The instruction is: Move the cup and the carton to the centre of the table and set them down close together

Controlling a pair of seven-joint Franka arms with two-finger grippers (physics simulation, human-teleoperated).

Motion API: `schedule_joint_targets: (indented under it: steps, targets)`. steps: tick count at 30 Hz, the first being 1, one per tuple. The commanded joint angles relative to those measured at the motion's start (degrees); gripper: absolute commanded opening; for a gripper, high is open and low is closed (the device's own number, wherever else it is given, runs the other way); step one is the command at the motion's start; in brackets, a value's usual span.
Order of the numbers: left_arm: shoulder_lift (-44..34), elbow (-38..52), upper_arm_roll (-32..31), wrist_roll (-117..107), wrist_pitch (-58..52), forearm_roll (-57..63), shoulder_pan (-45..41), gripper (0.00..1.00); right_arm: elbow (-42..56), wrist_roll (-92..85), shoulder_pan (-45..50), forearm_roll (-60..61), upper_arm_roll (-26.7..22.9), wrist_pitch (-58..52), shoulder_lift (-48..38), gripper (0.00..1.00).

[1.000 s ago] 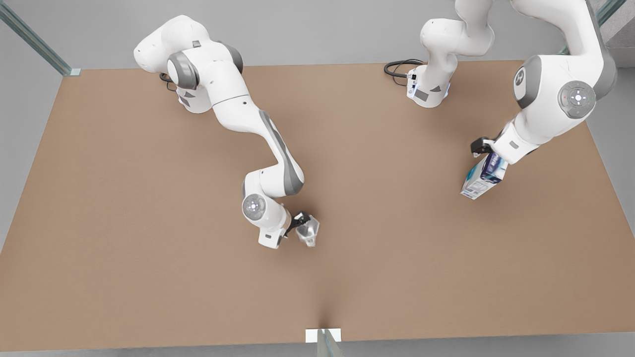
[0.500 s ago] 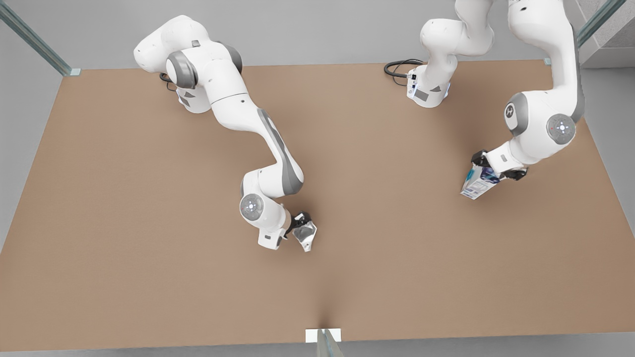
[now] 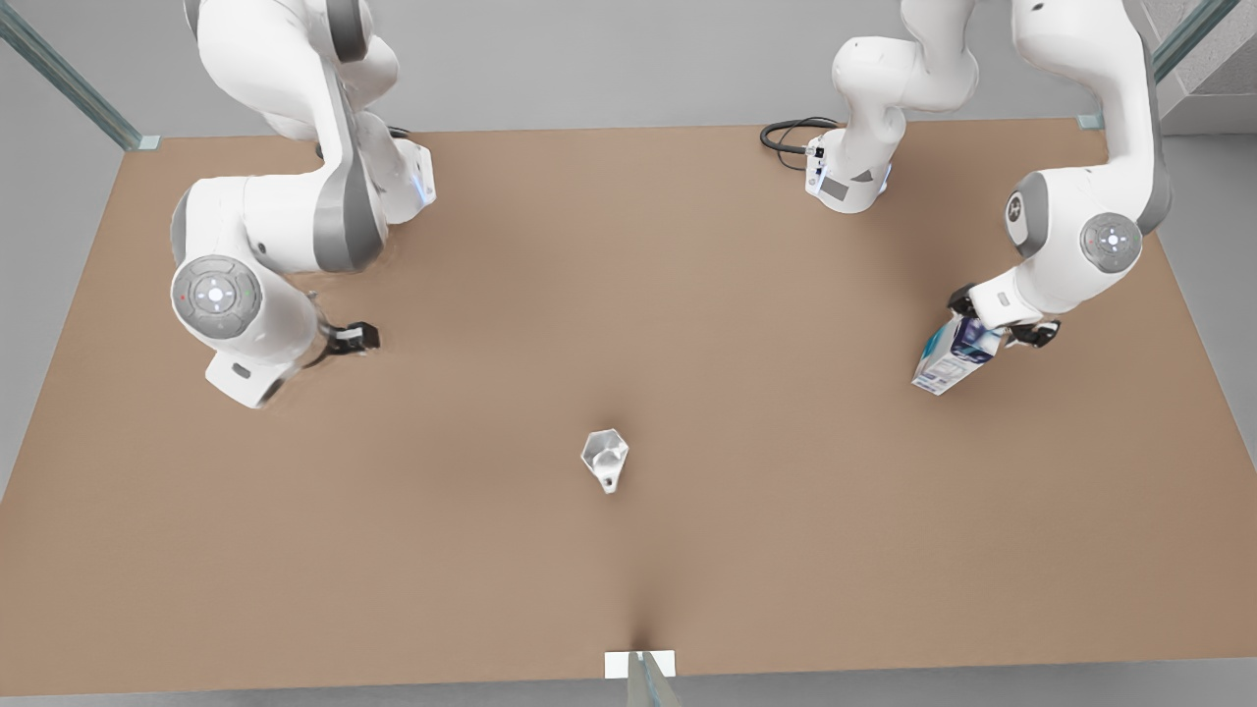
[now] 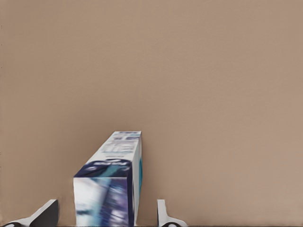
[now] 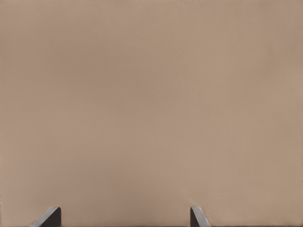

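Overhead scene on a plain brown table (image 3: 295, 511). Near the centre, a small pale faceted cup (image 3: 605, 459), standing free with no arm touching it. Well apart on the front view's right, a white and blue carton (image 3: 955, 353), upright, far from the cup. Around its upper end, the left end effector (image 3: 1000, 319); in the left wrist view, fingers (image 4: 163, 215) spread on either side of the carton (image 4: 111, 189) with a gap visible on both sides, so released rather than clenched. On the front view's left, the right end effector (image 3: 355, 338), parted and holding nothing, moving away from the cup over bare table. Judged progress: cup placed, roughly half done. Left to do: grasping the carton, carrying it to the centre, setting it down upright close beside the cup.
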Motion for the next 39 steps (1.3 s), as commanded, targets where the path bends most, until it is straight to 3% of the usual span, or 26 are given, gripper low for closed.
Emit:
schedule_joint_targets:
  steps: [1, 6, 21, 22, 24, 27, 35, 39]
  targets:
    - [0.1, 0.0, 0.2, 0.4, 0.1, 1.0, -1.2, 1.0, 0.0, 0.1, -0.3, 0.1, 0.1, 0.0, -0.6, 1.0]
    - [1.9, -3.2, 0.9, 1.3, 5.6, 0.9, -1.2, 1.0, -3.8, 2.1, -5.2, -3.1, 5.3, 2.4, -7.8, 1.0]
    - [5.6, -4.9, 1.0, 1.7, 8.2, 0.9, 1.3, 1.0, -2.8, 1.6, -5.9, -3.0, 4.9, 2.3, -7.8, 1.0]
    - [5.8, -4.9, 1.0, 1.7, 8.4, 0.9, 1.3, 0.97, -2.9, 1.6, -6.7, -3.0, 4.9, 2.4, -9.2, 1.0]
    - [6.2, -4.9, 1.0, 1.7, 8.4, 0.9, 1.3, 0.7, -3.5, 1.6, -8.3, -2.8, 5.2, 2.4, -10.5, 1.0]
    - [6.2, -4.9, 1.0, 1.7, 8.4, 0.9, 1.8, 0.58, -4.7, 1.4, -11.7, -2.8, 5.3, 2.4, -10.9, 1.0]
    - [6.0, -4.7, 0.9, 1.2, 8.4, 0.9, 1.8, 0.56, -3.6, 1.4, -14.0, -2.5, 6.7, 2.2, -9.7, 1.0]
    - [5.8, 0.2, 0.8, 0.3, 4.8, 0.4, 1.7, 0.56, -3.6, 1.2, -13.9, -2.6, 6.7, 2.2, -9.7, 1.0]
